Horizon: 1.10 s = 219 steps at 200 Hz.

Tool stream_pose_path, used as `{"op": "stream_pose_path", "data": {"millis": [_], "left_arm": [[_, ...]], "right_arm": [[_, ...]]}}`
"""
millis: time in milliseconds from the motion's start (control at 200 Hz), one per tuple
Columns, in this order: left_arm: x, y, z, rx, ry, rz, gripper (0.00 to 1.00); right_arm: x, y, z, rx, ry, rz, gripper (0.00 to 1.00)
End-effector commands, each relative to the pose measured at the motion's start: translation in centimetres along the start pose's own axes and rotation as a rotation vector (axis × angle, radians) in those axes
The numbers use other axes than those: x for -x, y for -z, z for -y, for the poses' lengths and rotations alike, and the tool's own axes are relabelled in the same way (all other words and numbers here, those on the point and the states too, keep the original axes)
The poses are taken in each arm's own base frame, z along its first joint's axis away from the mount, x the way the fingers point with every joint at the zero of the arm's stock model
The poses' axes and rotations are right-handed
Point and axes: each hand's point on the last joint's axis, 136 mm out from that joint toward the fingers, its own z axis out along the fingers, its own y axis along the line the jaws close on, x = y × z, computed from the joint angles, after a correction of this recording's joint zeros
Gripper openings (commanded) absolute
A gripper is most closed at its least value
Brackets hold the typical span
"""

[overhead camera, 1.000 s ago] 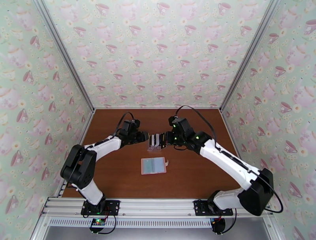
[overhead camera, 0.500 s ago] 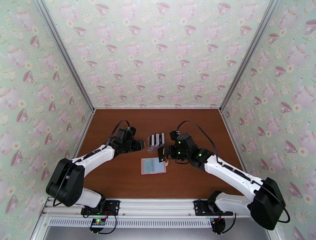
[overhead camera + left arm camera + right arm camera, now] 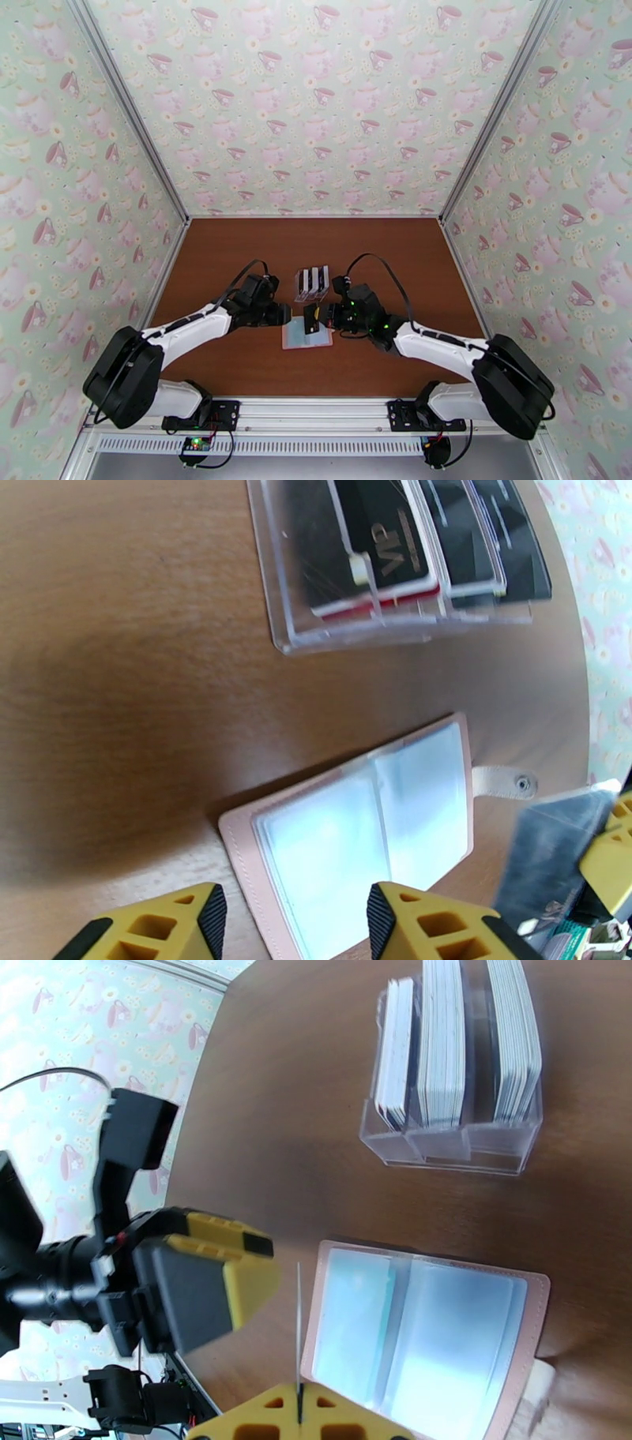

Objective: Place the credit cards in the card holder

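Observation:
The card holder (image 3: 307, 335) lies open on the table, pink with pale pockets, also seen in the left wrist view (image 3: 363, 819) and the right wrist view (image 3: 423, 1331). My right gripper (image 3: 317, 317) is shut on a black credit card (image 3: 310, 320) held upright over the holder's middle. That card appears edge-on (image 3: 299, 1331) between the right fingers (image 3: 261, 1426). More credit cards (image 3: 442, 1047) stand in the clear rack (image 3: 312, 283). My left gripper (image 3: 287, 314) hovers open just left of the holder, nothing between its fingers (image 3: 158, 930).
The clear slotted rack (image 3: 395, 567) stands just behind the card holder, with black cards in it. The holder's snap tab (image 3: 505, 781) sticks out on its right side. Brown tabletop lies to the left, right and front; patterned walls close in three sides.
My right gripper has carried the black card from the rack down to the holder's middle. My left gripper has come nearer too, from beside the rack to beside the holder.

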Motion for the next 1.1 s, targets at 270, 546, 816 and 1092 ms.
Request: {"op": "stream_pose_path", "data": {"millis": [270, 546, 816, 1092], "left_arm": [[-2.4, -0.9, -0.5, 0.105, -0.021, -0.058, 0.53], [-3.5, -2.0, -0.6, 0.120, -0.031, -0.095, 0.53], [-3.9, -2.6, -0.7, 0.140, -0.036, -0.115, 0.50], [-4.7, -3.4, -1.9, 0.194, -0.037, -0.152, 0.43]], "right_arm": [[-1.1, -2.1, 1.5, 0.039, -0.027, 0.006, 0.00], [-2.2, -3.1, 3.4, 0.023, -0.040, -0.006, 0.00], [-2.9, -3.6, 4.3, 0.027, -0.057, -0.012, 0.00], [-3.0, -3.1, 4.2, 0.033, -0.055, -0.010, 0.00]]}}
